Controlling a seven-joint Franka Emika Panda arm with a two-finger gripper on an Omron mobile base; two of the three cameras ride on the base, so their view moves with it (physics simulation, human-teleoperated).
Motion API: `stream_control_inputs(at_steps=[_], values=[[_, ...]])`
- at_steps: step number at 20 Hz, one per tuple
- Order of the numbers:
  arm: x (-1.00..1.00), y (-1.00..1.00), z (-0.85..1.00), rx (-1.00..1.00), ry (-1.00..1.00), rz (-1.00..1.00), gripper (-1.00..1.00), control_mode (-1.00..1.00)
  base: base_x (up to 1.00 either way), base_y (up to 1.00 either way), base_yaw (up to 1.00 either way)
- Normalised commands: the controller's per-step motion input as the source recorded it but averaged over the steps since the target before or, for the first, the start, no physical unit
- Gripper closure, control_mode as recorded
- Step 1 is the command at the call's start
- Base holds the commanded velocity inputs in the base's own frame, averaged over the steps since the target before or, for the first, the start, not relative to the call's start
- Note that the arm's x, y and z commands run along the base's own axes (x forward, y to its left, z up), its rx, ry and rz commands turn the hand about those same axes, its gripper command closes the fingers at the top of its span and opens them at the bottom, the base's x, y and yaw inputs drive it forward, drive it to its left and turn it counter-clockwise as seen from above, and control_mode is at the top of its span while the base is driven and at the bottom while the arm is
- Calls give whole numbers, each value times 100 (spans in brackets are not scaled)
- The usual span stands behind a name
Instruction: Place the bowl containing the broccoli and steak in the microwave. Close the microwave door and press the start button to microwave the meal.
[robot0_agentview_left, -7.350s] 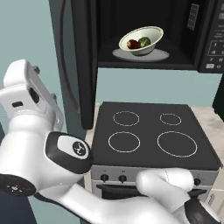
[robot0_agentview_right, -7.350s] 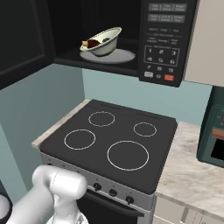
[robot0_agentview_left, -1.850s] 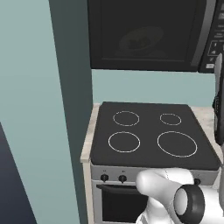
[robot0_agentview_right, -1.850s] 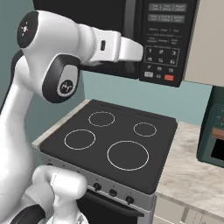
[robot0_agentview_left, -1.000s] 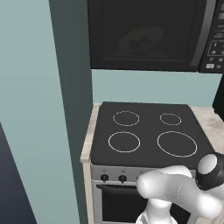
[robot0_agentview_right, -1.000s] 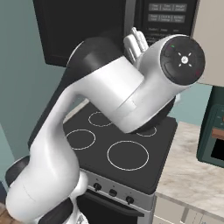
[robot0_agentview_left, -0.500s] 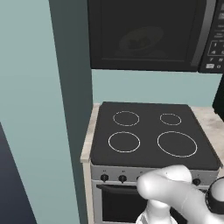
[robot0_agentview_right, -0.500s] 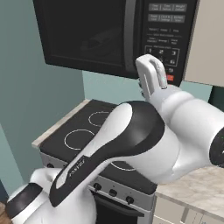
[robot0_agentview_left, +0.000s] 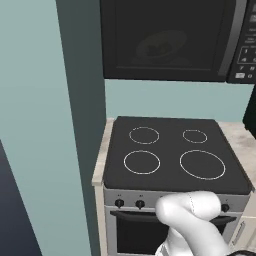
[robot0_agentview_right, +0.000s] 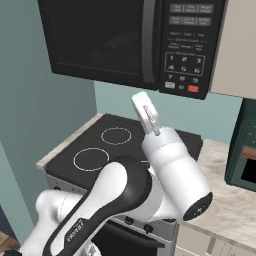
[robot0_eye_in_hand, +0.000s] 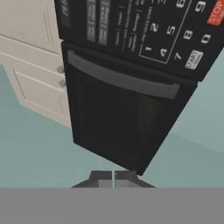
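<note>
Gripper (robot0_eye_in_hand: 113, 176) pressed together with nothing between the fingers, tips meeting at the bottom of the hand view and aimed up at the microwave (robot0_agentview_right: 135, 42). Door (robot0_agentview_left: 167, 39) is closed flat, its long handle (robot0_agentview_right: 147, 40) just beside the keypad (robot0_agentview_right: 183, 47). Through the tinted window, the bowl (robot0_agentview_left: 161, 46) shows faintly inside, contents too dim to make out. Below sits the stove (robot0_agentview_left: 172, 155).

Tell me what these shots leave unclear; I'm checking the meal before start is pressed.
- Bowl: left base view, a dim shape behind the tinted microwave door; its food is unreadable.
- Keypad: left base view, cut off by the right edge.
- Gripper: hand view, shut tips showing above the bottom band.
</note>
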Motion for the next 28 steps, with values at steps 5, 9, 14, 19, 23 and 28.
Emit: stream_control_inputs(at_steps=[5, 9, 14, 19, 23, 28], values=[[22, 3, 16, 0, -1, -16, 100, -100, 0, 0, 0], [26, 0, 29, 0, 4, -15, 100, -100, 0, 0, 0], [28, -2, 5, 0, 11, -9, 100, -100, 0, 0, 0], [21, -23, -2, 0, 12, -1, 100, -100, 0, 0, 0], [20, -28, 0, 2, 12, 0, 100, -100, 0, 0, 0], [29, -13, -18, 5, 7, 0, 100, -100, 0, 0, 0]])
